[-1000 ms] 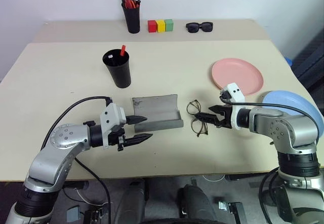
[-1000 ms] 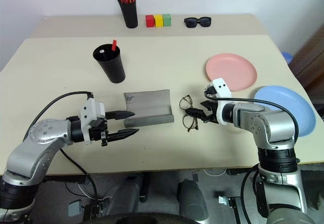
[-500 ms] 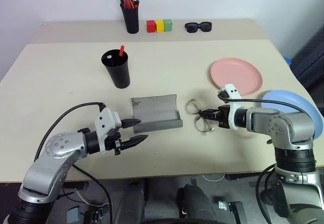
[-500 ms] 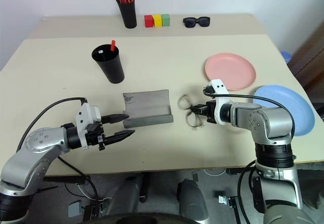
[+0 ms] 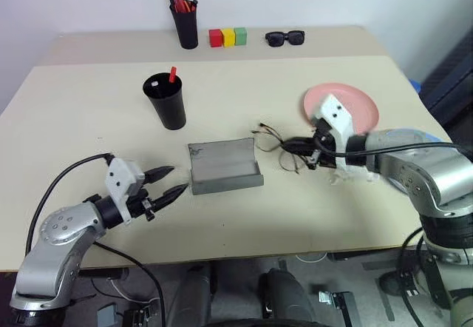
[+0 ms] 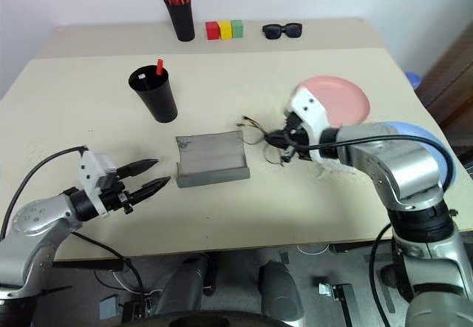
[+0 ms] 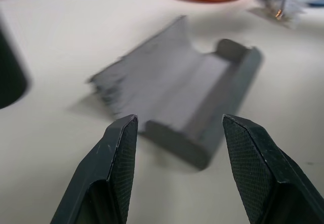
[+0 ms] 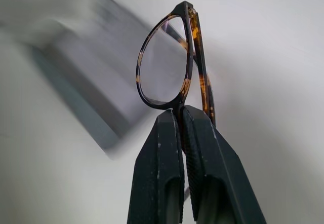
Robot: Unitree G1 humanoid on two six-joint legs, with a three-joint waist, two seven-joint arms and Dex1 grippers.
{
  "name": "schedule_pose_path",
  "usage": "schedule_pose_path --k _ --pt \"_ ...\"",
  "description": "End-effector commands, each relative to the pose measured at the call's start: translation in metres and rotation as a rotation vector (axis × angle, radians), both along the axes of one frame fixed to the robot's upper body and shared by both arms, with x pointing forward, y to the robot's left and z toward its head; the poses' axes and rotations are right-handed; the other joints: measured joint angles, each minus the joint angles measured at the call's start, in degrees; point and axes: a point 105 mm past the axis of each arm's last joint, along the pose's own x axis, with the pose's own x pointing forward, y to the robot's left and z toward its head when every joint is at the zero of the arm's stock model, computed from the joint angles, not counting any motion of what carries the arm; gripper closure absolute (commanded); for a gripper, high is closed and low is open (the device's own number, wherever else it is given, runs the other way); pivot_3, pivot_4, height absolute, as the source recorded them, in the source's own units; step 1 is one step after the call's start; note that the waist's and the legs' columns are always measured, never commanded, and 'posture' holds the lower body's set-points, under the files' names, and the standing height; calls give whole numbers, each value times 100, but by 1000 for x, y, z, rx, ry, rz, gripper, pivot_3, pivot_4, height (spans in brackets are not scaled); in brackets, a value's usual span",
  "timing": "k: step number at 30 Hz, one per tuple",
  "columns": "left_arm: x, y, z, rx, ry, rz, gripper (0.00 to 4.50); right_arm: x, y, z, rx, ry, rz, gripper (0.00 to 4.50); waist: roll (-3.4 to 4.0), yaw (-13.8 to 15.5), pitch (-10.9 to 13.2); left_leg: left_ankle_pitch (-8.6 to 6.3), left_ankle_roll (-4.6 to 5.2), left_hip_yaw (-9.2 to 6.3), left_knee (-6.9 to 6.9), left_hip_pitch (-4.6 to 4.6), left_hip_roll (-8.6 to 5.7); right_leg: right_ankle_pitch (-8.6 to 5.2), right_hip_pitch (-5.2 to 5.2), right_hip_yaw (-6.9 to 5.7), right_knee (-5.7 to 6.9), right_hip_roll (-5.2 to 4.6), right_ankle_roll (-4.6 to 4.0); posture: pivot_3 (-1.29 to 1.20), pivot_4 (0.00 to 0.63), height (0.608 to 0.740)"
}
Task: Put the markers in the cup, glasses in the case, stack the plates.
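My right gripper [image 5: 299, 148] is shut on the tortoiseshell glasses [image 5: 275, 143], pinching the frame [image 8: 188, 84] between its fingers. It holds them tilted above the table, just right of the case. The grey case [image 5: 225, 166] lies open at the table's middle. My left gripper [image 5: 177, 179] stands open and empty, a short way left of the case [image 7: 192, 87]. Behind it stands the black cup [image 5: 165, 103] with a red marker [image 5: 172, 74] sticking out. The pink plate [image 5: 355, 101] lies at the right. The blue plate [image 6: 411, 130] is mostly hidden behind my right arm.
At the back of the table stand a black pen holder [image 5: 185, 27] with orange-capped markers, three coloured blocks [image 5: 225, 37] and black sunglasses [image 5: 284, 38]. Bare tabletop lies between the cup and the pink plate.
My right gripper shut on the glasses and lifted them off the table, turning them and carrying them toward the case. My left gripper drew back to the left, away from the case.
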Motion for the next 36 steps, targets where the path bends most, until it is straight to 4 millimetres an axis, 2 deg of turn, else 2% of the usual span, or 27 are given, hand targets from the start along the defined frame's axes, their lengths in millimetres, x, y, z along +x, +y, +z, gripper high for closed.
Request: schedule_pose_path --k 1,5,7,9,14,20,23,27,31,32,34,36 --pt "-1 13 5 -8 -63 47 1776 -8 31 14 -41 -131 180 4424 -1 6 -1 -1 0 2 0 1 2 0 0 1 -2 0 0 0 150 740" --pt "-4 15 4 -11 -78 61 1776 0 66 8 -66 -153 296 4424 -3 18 -2 -2 -1 5 2 0 1 2 -15 7 -11 -7 -9 0 150 740" --pt "-6 15 1 14 -74 65 1776 2 85 -3 -89 -132 367 4424 -3 9 -2 -2 -2 9 2 -1 2 4 -21 12 -10 -9 -13 0 150 740" --pt "-9 14 -1 32 -71 64 1776 6 93 -14 -128 -130 397 4424 -3 7 -2 -3 -2 11 0 -2 3 5 -26 13 -10 -9 -14 0 150 740" --pt "-15 13 1 20 -71 77 1776 21 95 -32 -188 -101 372 4424 -3 17 -2 -4 -5 13 -3 -9 3 6 -36 14 -10 -13 -14 0 150 740" --pt "-19 16 -2 21 -62 90 1776 17 85 -45 -233 -60 404 4424 -3 -12 -2 -6 -8 21 -12 -9 5 7 -46 19 -10 -14 -15 0 150 740" --pt "-18 18 -4 22 -59 93 1776 8 83 -45 -228 -41 447 3552 -3 -11 -2 -6 -8 27 -16 -9 7 7 -50 23 -10 -14 -16 0 150 740" --pt "-11 15 -2 8 -69 96 1776 14 86 -39 -203 -83 401 1683 -3 -11 -2 -10 -14 34 -16 -9 11 9 -55 27 -9 -14 -21 0 150 740" --pt "2 11 9 -59 -68 130 1776 18 85 -30 -169 -133 372 1683 -3 13 -2 -10 -14 38 -16 -10 13 10 -58 27 -10 -14 -21 0 150 740" --pt "7 9 12 -88 -55 149 2037 17 84 -28 -161 -143 369 1651 -3 18 -2 -7 -9 38 -15 -11 13 10 -59 27 -9 -14 -21 0 150 740" --pt "25 -6 25 -135 -46 143 2720 16 77 -25 -141 -169 341 1642 -3 47 -3 -5 -7 38 -13 -11 12 19 -57 26 -8 -14 -5 0 150 740" --pt "37 -18 34 -147 -40 136 3688 15 71 -25 -130 -179 312 1642 -7 83 -5 -4 -5 33 -2 -14 12 22 -49 14 -4 -11 0 0 150 740"
